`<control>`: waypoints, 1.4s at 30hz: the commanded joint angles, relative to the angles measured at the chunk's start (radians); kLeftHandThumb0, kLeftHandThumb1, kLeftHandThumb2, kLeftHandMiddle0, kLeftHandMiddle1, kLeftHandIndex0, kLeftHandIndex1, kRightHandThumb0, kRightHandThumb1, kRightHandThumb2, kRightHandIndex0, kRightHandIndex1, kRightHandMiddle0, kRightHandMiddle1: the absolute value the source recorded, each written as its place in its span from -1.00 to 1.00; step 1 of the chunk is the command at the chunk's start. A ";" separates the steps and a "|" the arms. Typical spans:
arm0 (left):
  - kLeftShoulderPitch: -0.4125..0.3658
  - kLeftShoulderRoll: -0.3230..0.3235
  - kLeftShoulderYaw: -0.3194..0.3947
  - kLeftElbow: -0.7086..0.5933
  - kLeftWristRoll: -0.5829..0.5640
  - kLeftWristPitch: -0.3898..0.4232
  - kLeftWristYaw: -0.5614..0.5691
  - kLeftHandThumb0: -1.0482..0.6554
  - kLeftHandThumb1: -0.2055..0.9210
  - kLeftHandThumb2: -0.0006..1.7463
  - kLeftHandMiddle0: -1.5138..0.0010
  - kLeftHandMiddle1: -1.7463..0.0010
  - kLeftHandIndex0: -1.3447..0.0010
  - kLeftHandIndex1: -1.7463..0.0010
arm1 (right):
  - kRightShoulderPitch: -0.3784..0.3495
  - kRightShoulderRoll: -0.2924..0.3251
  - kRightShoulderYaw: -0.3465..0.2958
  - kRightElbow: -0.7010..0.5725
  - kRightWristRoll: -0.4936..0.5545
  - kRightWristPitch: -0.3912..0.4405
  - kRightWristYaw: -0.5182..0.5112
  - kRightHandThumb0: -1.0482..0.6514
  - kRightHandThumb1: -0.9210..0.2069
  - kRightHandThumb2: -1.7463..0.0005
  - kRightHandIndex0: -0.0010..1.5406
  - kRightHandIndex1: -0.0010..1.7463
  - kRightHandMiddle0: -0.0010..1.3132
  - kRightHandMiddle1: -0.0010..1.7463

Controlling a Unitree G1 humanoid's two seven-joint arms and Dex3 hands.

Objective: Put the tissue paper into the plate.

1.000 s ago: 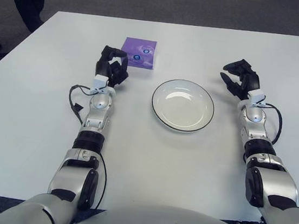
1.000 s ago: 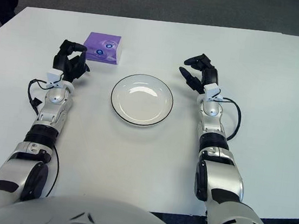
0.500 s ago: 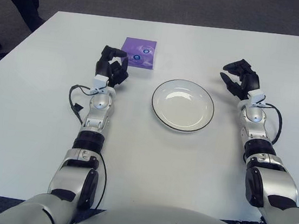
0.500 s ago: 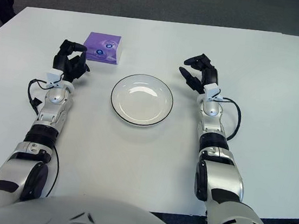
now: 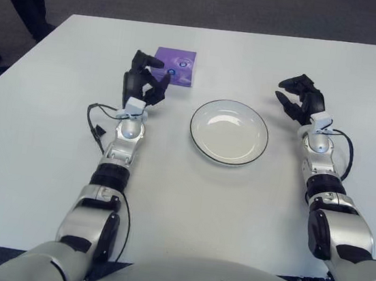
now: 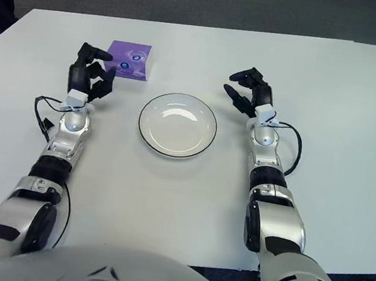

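Item 1, plate (image 5: 229,132): white, dark-rimmed, bare inside, taken as my landmark on the white table (image 5: 34,163). Nothing is in it yet.

Item 2, left hand (image 5: 142,80): left of the plate and slightly beyond it, fingers spread and holding nothing, tips pointed at the packet. I cannot tell whether the foremost finger touches the packet's near edge or hangs just over it.

Item 3, right hand (image 5: 298,98): right of the plate, about level with its far rim, fingers loosely parted, holding nothing. Idle; I leave it there.

Item 4, tissue paper (image 5: 177,66): flat purple packet, beyond the plate and to its left, lying on the table and well clear of the rim.

Handling note, my judgement: the step in hand is the reach and grasp. The packet lies flat, so I would bring the fingers over its near edge, lower until the thumb can oppose them, and close gently. A thin soft pack may slide away if pushed. Lift fully before crossing the plate's rim.
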 commanded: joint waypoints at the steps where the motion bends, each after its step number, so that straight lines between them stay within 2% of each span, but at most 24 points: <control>1: 0.088 0.116 -0.071 0.146 0.195 -0.085 0.149 -0.19 0.99 -0.63 -0.03 -1.00 0.36 -0.74 | 0.157 0.039 0.017 0.073 -0.011 0.007 0.004 0.22 -0.98 0.81 -0.10 0.48 -0.27 0.38; 5: 0.044 0.165 -0.119 0.131 0.346 -0.029 0.298 -0.19 1.00 -0.66 0.04 -0.99 0.34 -0.72 | 0.157 0.038 0.020 0.069 -0.013 0.011 0.002 0.22 -0.98 0.81 -0.10 0.48 -0.27 0.38; 7: 0.023 0.180 -0.133 0.110 0.390 -0.005 0.339 -0.19 1.00 -0.66 0.08 -0.94 0.34 -0.71 | 0.157 0.038 0.022 0.067 -0.014 0.013 0.001 0.22 -0.98 0.81 -0.10 0.48 -0.27 0.38; 12: -0.013 0.202 -0.153 0.096 0.427 0.005 0.389 -0.19 1.00 -0.67 0.14 -0.83 0.33 -0.70 | 0.159 0.037 0.026 0.063 -0.013 0.016 0.002 0.22 -0.98 0.81 -0.10 0.48 -0.27 0.38; 19: -0.068 0.241 -0.175 0.058 0.455 0.016 0.386 -0.19 1.00 -0.68 0.18 -0.78 0.31 -0.69 | 0.163 0.033 0.032 0.055 -0.015 0.023 0.006 0.22 -0.98 0.82 -0.10 0.48 -0.26 0.38; 21: -0.092 0.257 -0.187 0.072 0.470 -0.001 0.397 0.05 0.99 -0.71 0.26 -0.74 0.28 -0.48 | 0.164 0.033 0.033 0.054 -0.016 0.025 0.006 0.22 -0.98 0.82 -0.10 0.48 -0.26 0.38; 23: -0.113 0.271 -0.200 0.090 0.485 -0.018 0.413 0.14 0.99 -0.73 0.28 -0.72 0.27 -0.42 | 0.165 0.032 0.034 0.052 -0.016 0.026 0.006 0.22 -0.98 0.82 -0.10 0.48 -0.26 0.38; 29: -0.174 0.305 -0.239 0.161 0.520 -0.042 0.446 0.21 1.00 -0.70 0.32 -0.64 0.42 -0.53 | 0.168 0.032 0.036 0.048 -0.017 0.032 0.007 0.22 -0.98 0.82 -0.10 0.48 -0.26 0.38; 31: -0.203 0.318 -0.258 0.189 0.538 -0.036 0.449 0.22 1.00 -0.64 0.38 -0.65 0.55 -0.66 | 0.169 0.032 0.037 0.045 -0.017 0.035 0.008 0.22 -0.98 0.82 -0.10 0.48 -0.26 0.38; 32: -0.211 0.322 -0.264 0.198 0.543 -0.034 0.451 0.08 1.00 -0.61 0.40 -0.34 0.54 -0.72 | 0.170 0.032 0.037 0.044 -0.017 0.036 0.008 0.22 -0.98 0.82 -0.10 0.48 -0.26 0.38; 33: -0.215 0.323 -0.269 0.203 0.544 -0.033 0.455 0.02 1.00 -0.60 0.38 -0.19 0.53 -0.74 | 0.170 0.033 0.038 0.043 -0.017 0.037 0.008 0.22 -0.99 0.82 -0.10 0.48 -0.26 0.38; 34: -0.224 0.326 -0.276 0.207 0.550 -0.023 0.448 -0.05 1.00 -0.59 0.34 0.06 0.52 -0.77 | 0.171 0.032 0.038 0.042 -0.018 0.038 0.008 0.22 -0.99 0.82 -0.10 0.48 -0.26 0.38; 35: -0.232 0.330 -0.284 0.206 0.557 -0.006 0.434 -0.14 1.00 -0.62 0.32 0.26 0.54 -0.40 | 0.171 0.033 0.039 0.040 -0.018 0.040 0.008 0.22 -0.98 0.82 -0.10 0.48 -0.26 0.38; 36: -0.238 0.333 -0.290 0.206 0.562 0.005 0.425 -0.18 1.00 -0.62 0.30 0.36 0.52 -0.21 | 0.172 0.033 0.040 0.039 -0.019 0.042 0.008 0.22 -0.98 0.82 -0.10 0.48 -0.26 0.38; 37: -0.246 0.335 -0.297 0.204 0.569 0.020 0.413 -0.24 1.00 -0.63 0.25 0.54 0.46 0.09 | 0.172 0.033 0.041 0.038 -0.020 0.045 0.008 0.22 -0.98 0.82 -0.10 0.48 -0.26 0.38; 38: -0.251 0.337 -0.302 0.203 0.572 0.029 0.407 -0.29 1.00 -0.62 0.21 0.67 0.43 0.30 | 0.172 0.033 0.042 0.036 -0.020 0.047 0.008 0.22 -0.98 0.82 -0.10 0.48 -0.26 0.38; 39: -0.259 0.339 -0.309 0.202 0.578 0.041 0.400 -0.32 1.00 -0.62 0.19 0.76 0.41 0.43 | 0.172 0.032 0.043 0.035 -0.021 0.050 0.008 0.22 -0.98 0.82 -0.10 0.48 -0.26 0.38; 42: -0.286 0.340 -0.330 0.204 0.593 0.073 0.386 -0.38 1.00 -0.59 0.17 0.87 0.39 0.60 | 0.173 0.032 0.045 0.031 -0.023 0.058 0.010 0.22 -0.98 0.82 -0.10 0.48 -0.26 0.38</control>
